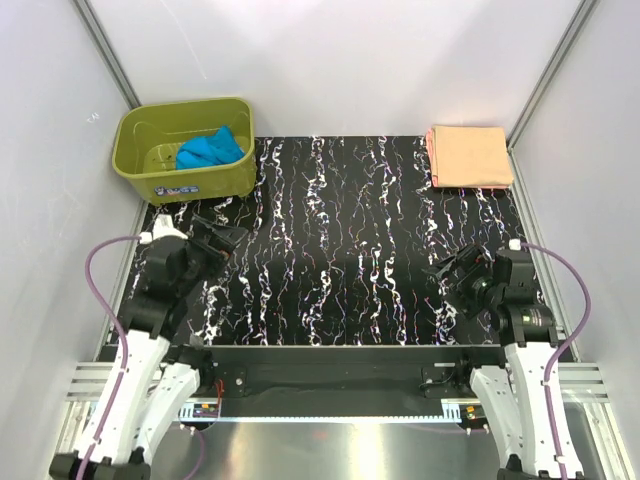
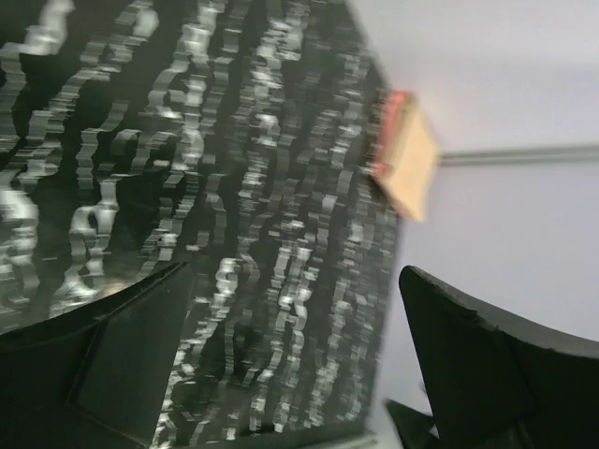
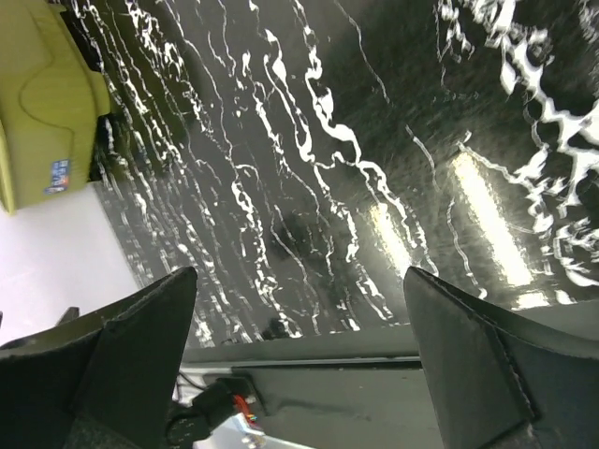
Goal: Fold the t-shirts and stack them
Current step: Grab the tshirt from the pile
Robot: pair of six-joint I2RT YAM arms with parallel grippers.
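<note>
Turquoise t-shirt (image 1: 210, 150) lies in the basket (image 1: 225, 178), peach t-shirt (image 1: 468, 156) folded on the worktop (image 1: 350, 230); left hand (image 1: 227, 238) and right hand (image 1: 449, 268) gape wide, empty

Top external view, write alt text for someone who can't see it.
A folded peach t-shirt lies at the far right corner of a black marbled table, while a crumpled turquoise t-shirt sits in an olive-green basket at the far left. The left end effector and right end effector hang open and empty over the left and right sides of the table.
</note>
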